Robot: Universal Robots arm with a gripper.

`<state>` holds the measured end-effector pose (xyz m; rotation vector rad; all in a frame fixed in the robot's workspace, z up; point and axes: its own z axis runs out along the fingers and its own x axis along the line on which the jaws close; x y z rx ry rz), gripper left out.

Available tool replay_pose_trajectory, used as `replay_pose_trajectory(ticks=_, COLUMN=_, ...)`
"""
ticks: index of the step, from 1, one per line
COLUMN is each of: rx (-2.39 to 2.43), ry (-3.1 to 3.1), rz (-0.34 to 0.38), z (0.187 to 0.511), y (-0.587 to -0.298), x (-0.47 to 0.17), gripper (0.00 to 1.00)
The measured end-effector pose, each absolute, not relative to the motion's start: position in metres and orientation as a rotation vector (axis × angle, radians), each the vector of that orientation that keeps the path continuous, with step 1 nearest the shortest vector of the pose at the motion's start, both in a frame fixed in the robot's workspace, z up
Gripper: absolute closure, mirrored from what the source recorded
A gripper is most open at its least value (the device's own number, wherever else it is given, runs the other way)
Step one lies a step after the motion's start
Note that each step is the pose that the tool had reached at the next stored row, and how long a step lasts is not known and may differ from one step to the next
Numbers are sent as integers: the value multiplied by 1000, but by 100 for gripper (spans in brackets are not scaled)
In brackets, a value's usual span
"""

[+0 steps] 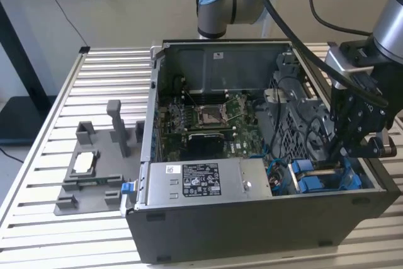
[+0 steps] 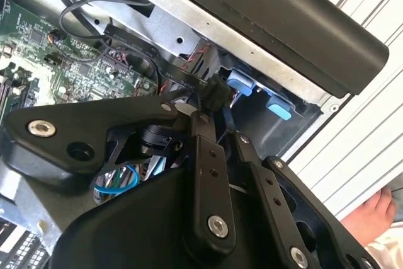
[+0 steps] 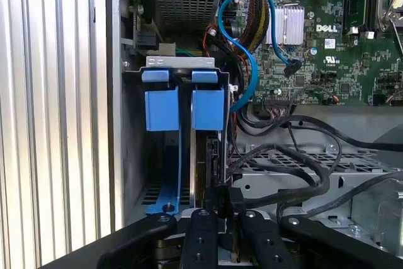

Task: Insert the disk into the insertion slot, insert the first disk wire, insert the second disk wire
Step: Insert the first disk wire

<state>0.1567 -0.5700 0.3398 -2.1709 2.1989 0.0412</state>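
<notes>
The claw is pressed together on a black plug, whose flat black wire runs back towards the board. In the exterior view the claw reaches down into the corner of the open case at that view's right, to the right of the power box. The disk sits in the slot of the grey drive cage, its blue carrier tab at the cage's mouth, with a second carrier just beside it. The plug is held close against the disk's exposed end; whether it is seated there cannot be told. A blue cable loops from the board towards the cage, near the disk. In the second wrist view the claw pinches the plug just beside the two blue tabs, and a person's bare foot shows past the edge of the slatted worktop outside the case. The case lies on its side on the worktop, and a grey fixture stands right beside it, at the exterior view's left.
</notes>
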Motion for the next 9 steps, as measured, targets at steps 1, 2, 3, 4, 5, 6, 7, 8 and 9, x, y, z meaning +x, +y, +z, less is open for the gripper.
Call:
replay_pose_trajectory(ticks=1, rx=-2171, ry=2199, rz=41, z=339, y=-570, x=157, gripper=81)
replay_pose_trajectory(ticks=2, rx=-2171, ry=2199, rz=41, z=338, y=-570, x=157, gripper=81)
replay_pose_trajectory(ticks=3, rx=-2171, ry=2199, rz=41, z=337, y=-570, x=157, gripper=81)
replay_pose_trajectory(ticks=4, rx=-2171, ry=2199, rz=41, z=336, y=-570, x=157, gripper=81)
replay_pose_trajectory(ticks=5, rx=-2171, ry=2199, rz=41, z=336, y=-570, x=157, gripper=81)
replay_pose_trajectory(ticks=6, rx=-2171, ry=2199, rz=40, z=335, y=-571, x=157, gripper=81)
replay_pose_trajectory(ticks=7, rx=-2171, ry=2199, rz=41, z=335, y=-571, x=157, gripper=81)
replay_pose_trajectory(ticks=8, rx=-2171, ry=2199, rz=41, z=335, y=-571, x=157, gripper=81)
replay_pose_trajectory(ticks=9, rx=-2171, ry=2199, rz=41, z=335, y=-571, x=157, gripper=81)
